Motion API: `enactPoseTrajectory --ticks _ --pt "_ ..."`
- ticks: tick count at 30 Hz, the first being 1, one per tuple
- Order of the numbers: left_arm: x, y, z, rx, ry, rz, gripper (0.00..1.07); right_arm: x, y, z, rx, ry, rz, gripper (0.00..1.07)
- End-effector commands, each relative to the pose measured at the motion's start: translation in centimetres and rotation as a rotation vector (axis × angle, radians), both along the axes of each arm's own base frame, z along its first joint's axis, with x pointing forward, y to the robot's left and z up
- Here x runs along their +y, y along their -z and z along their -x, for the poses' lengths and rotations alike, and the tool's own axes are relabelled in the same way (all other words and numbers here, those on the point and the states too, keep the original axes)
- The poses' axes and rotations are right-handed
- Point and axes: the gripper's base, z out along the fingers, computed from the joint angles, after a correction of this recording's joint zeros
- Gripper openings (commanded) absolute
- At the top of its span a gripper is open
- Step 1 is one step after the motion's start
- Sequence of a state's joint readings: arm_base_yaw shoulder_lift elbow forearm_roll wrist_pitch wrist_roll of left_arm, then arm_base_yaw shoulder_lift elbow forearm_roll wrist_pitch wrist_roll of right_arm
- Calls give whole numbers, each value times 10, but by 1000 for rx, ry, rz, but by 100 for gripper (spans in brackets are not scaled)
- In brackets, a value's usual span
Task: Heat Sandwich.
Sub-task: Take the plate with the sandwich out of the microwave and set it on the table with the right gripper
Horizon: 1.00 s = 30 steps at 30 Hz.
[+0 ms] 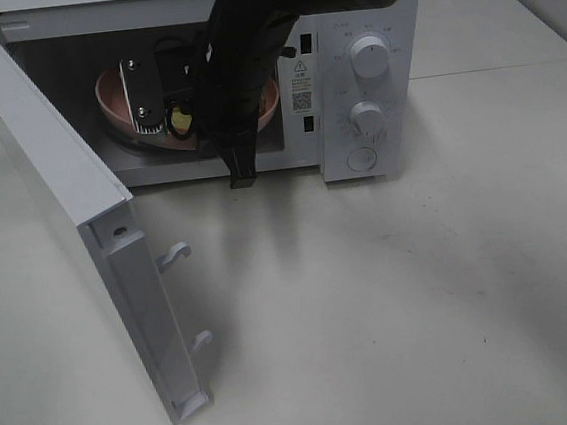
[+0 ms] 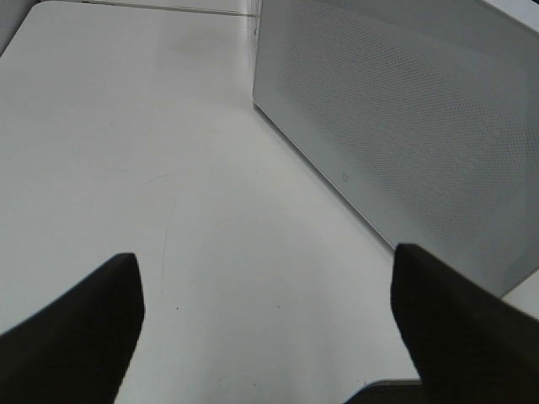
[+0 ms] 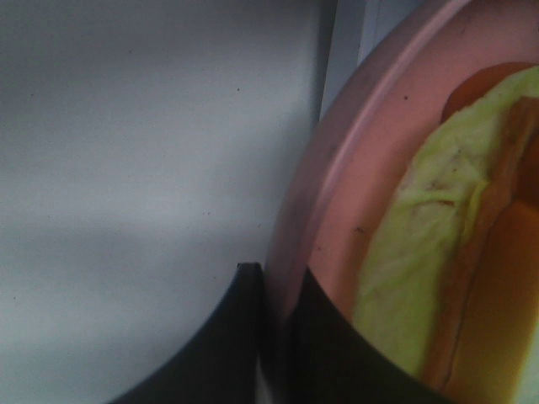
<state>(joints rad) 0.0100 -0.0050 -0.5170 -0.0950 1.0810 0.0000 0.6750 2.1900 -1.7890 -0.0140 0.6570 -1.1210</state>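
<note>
Microwave (image 1: 366, 74) door (image 1: 55, 184) swung wide. Right gripper (image 3: 278, 337) reaches inside the microwave, jaws clamped on the rim of the pink plate (image 3: 337, 168). Sandwich (image 3: 446, 252) lies on that plate, inside the microwave. Left gripper (image 2: 265, 324) spread apart, empty, just outside the microwave door.

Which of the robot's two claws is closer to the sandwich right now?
The right one. The right gripper is shut on the rim of the pink plate carrying the sandwich inside the microwave. The left gripper hangs open outside, over the table.
</note>
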Motion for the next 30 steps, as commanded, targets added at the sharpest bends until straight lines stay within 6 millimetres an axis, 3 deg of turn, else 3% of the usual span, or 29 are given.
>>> enactPoseTrajectory --ticks 1,20,24,30 --pt "0 0 0 -18 1 5 76 -3 -13 3 -41 0 -5 0" --pt "0 0 0 -18 1 5 76 -10 -19 39 -135 -120 54 0" --pt "0 0 0 -18 1 5 76 -7 -16 59 -154 -175 65 0" --pt "0 0 0 -18 1 5 76 -8 -16 72 -149 -196 69 0"
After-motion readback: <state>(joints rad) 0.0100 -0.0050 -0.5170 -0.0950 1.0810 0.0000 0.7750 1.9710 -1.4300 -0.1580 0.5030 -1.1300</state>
